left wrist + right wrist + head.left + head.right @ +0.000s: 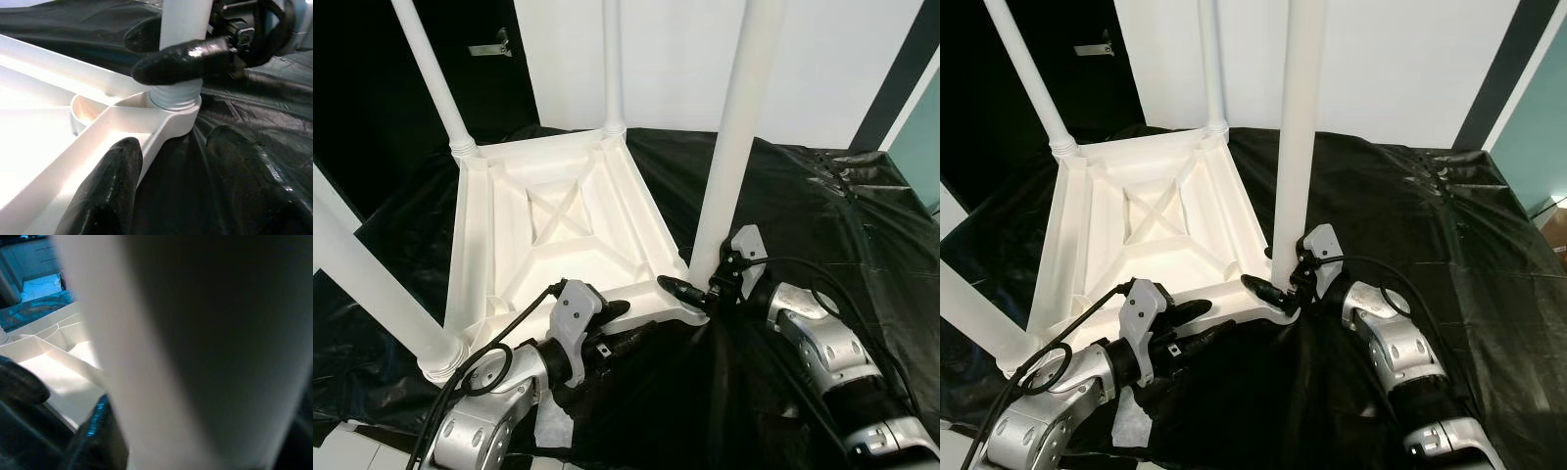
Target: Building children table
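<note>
White plastic table top [558, 245] lies upside down on the black sheet [803, 225], ribbed underside up with an X brace in the middle. I take the table top as my landmark. Four white legs stand up from its corners: far-left leg [431, 73], far-right leg [613, 64], near-left leg [367, 284], and near-right leg [729, 147] at the corner closest to my right arm.

My right gripper [697, 287] is at the near-right corner, its black fingers closed around the base of the near-right leg just above the socket; in the left wrist view one finger [186, 61] wraps across the front of the leg, right above the threaded collar [175, 95] that sits in the corner socket. In the right wrist view the leg [186, 352] is a blurred white column right up against the camera, with the table top's ribs [54, 362] beyond it.

My left gripper [612, 323] is at the near edge of the table top, left of that same corner. Its fingers are spread apart and straddle the edge rail: one finger [105, 191] hovers over the rail's inner side, the other [249, 181] lies outside over the black sheet. No firm grip that I can see, just hovering.

Behind the table top a white wall panel [705, 49], dark area to its far left.
</note>
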Robot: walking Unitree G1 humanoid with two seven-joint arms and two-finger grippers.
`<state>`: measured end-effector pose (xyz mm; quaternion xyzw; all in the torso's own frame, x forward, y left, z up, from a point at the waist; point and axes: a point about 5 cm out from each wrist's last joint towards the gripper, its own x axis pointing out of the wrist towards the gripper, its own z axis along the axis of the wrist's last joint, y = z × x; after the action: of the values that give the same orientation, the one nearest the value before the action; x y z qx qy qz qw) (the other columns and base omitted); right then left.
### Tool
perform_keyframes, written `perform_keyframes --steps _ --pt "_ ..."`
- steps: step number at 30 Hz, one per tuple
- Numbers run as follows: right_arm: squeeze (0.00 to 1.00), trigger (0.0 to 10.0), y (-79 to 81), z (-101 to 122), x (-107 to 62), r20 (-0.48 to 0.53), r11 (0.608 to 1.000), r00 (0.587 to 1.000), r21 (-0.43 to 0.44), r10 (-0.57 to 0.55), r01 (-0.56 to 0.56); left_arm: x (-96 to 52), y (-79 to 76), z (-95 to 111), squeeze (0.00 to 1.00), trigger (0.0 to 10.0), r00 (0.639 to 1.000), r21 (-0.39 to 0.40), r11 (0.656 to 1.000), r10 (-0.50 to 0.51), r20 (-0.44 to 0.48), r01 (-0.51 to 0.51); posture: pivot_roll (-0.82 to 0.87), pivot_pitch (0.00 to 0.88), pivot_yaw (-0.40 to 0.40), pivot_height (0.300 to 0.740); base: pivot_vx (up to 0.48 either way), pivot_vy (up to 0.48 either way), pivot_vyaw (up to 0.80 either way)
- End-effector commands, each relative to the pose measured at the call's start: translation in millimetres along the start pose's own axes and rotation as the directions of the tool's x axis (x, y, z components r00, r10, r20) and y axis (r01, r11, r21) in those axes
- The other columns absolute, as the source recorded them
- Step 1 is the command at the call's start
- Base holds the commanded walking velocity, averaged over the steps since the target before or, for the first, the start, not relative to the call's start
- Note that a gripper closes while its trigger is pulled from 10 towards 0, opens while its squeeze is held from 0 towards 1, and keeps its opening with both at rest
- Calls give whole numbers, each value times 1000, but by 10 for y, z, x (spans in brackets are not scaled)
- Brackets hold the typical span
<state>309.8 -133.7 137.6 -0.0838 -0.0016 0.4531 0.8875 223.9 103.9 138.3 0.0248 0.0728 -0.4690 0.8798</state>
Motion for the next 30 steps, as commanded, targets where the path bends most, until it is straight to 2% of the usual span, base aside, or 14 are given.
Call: perform_keyframes --steps 1,7,9,11,12,17,18,19,20,22,23,26,29,30 --pt "0 0 17 -43 21 -21 1000 999 2 27 -27 -4 -32 -30 0 10000 999 4 999 -38 -17 38 18 0 -24 740 0 0 0" --pt "0 0 -20 -78 -6 -14 999 1000 37 -11 12 -14 -68 -48 0 10000 999 -6 999 -38 -22 38 20 0 -31 740 0 0 0" --pt "0 0 -64 -95 0 -47 993 993 31 -109 110 1 -85 -54 0 10000 999 -9 999 -40 -21 39 14 0 -34 740 0 0 0" --pt "0 157 -99 -143 13 -106 976 970 -27 -220 218 23 -99 -49 0 10000 999 -11 999 -43 -16 43 9 0 -32 740 0 0 0" --pt "0 2863 -87 -149 26 -107 967 961 -33 -254 252 32 -102 -47 0 10000 999 -12 999 -45 -13 45 2 0 -30 740 0 0 0" --pt "0 3137 1 -142 80 -83 955 951 -10 -297 297 46 -117 -48 0 10000 999 -20 998 -51 -10 51 -7 0 -24 740 0 0 0" --pt "0 10000 63 -151 117 -82 940 937 10 -339 341 51 -128 -50 0 10000 998 -24 998 -57 -10 57 -13 0 -22 740 0 0 0" --pt "0 10000 111 -163 145 -87 921 919 27 -385 388 53 -137 -51 0 10000 998 -26 998 -62 -10 62 -14 0 -22 740 0 0 0" --pt "0 10000 111 -163 145 -87 921 919 27 -385 388 53 -137 -51 0 10000 998 -26 998 -62 -10 62 -14 0 -22 740 0 0 0" --pt "0 10000 255 -188 216 -98 822 824 67 -558 565 52 -142 -52 0 10000 998 -31 997 -69 -11 69 -23 0 -14 740 0 0 0" --pt "0 10000 255 -188 216 -98 822 824 67 -558 565 52 -142 -52 0 10000 998 -31 997 -69 -11 69 -23 0 -14 740 0 0 0" --pt "0 10000 327 -173 242 -92 747 751 85 -653 660 58 -146 -53 0 10000 997 -35 997 -73 -12 72 -23 0 -15 740 0 0 0" --pt "0 10000 385 -164 268 -102 699 707 110 -699 707 66 -150 -48 0 10000 997 -35 997 -76 -11 75 -21 0 -13 740 0 0 0" --pt "0 10000 384 -148 266 -94 696 705 112 -703 710 67 -147 -47 0 10000 997 -36 997 -75 -11 74 -27 0 -10 740 0 0 0"
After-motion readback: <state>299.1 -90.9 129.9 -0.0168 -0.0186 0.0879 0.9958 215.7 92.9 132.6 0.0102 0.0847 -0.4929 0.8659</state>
